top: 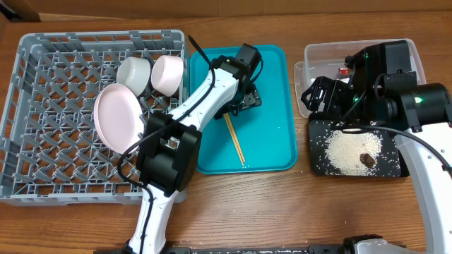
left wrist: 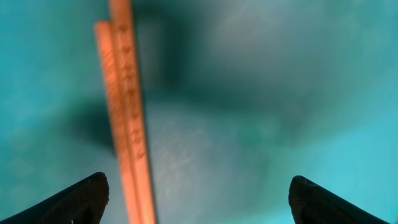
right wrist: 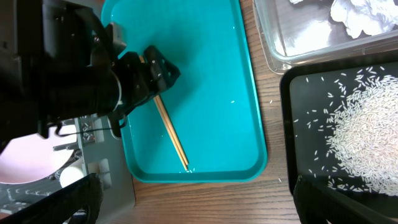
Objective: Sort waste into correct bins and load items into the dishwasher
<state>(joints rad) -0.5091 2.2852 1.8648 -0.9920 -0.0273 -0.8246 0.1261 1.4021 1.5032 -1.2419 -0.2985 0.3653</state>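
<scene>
Left hand (top: 240, 107) hangs low over the teal tray (top: 272, 134), its fingers (left wrist: 74, 202) spread wide with the chopsticks lying between them. The wooden chopsticks (left wrist: 127, 124) lie just inside the left-side finger in the wrist view. Right hand (top: 319, 95) is also spread open and holds nothing. It hovers at the left edge of the two bins, above the strip of wooden worktop (top: 296, 212) beside the tray.

The grey dish rack (top: 70, 155) fills the left of the worktop. The left arm reaches up across its right wall and the tray's left rim, hiding that corner. The teal tray sits in the middle, between rack and bins.

On the right, the black tray (top: 325, 166) lies nearest the front and the clear tub (top: 318, 53) just behind it. The right arm covers much of the tub from overhead.

In the rack a round plate (top: 116, 116) stands on edge, tilted. Behind it the pale grey-white bowl (top: 134, 73) and the pinkish bowl (top: 168, 73) sit side by side, touching, tipped on their sides.

The chopsticks (top: 235, 140) lie together on the tray, running from under the left hand toward the front rim.

A heap of rice (top: 353, 148) is spread in the black tray. A crumpled white tissue (right wrist: 364, 15) rests in the tub. A small brown lump (top: 366, 159) sits on the rice, and a few stray grains (right wrist: 233, 101) dot the teal tray.
</scene>
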